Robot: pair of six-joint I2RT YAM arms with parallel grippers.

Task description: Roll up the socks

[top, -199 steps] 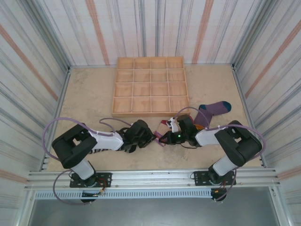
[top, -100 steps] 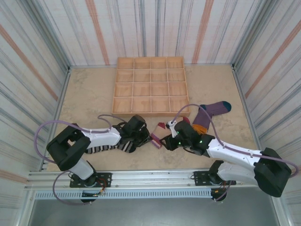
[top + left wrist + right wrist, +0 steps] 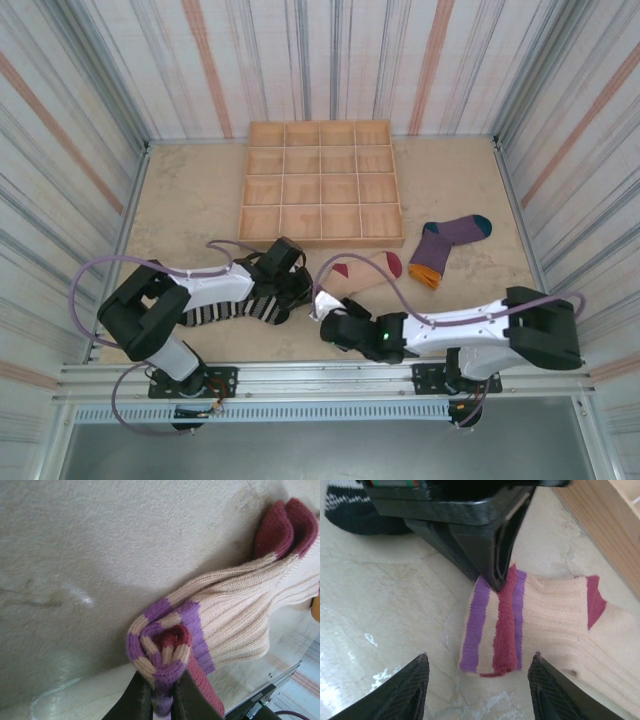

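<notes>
Cuff of the tan sock (image 3: pixel 240 615) sits pinched in the left gripper (image 3: pixel 161 685); right gripper (image 3: pixel 479 659) hovers over it, fingers spread wide.

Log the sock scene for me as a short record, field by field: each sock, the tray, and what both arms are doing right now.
tan sock: lies just in front of the tray, cuff end rolled over
left gripper: jaws shut on the tan sock's rolled cuff
right gripper: jaws open, one on either side of the cuff, not gripping
striped sock: lies partly under the left arm
purple sock: lies free, right of the tray's near corner
wooden tray: all compartments empty
</notes>
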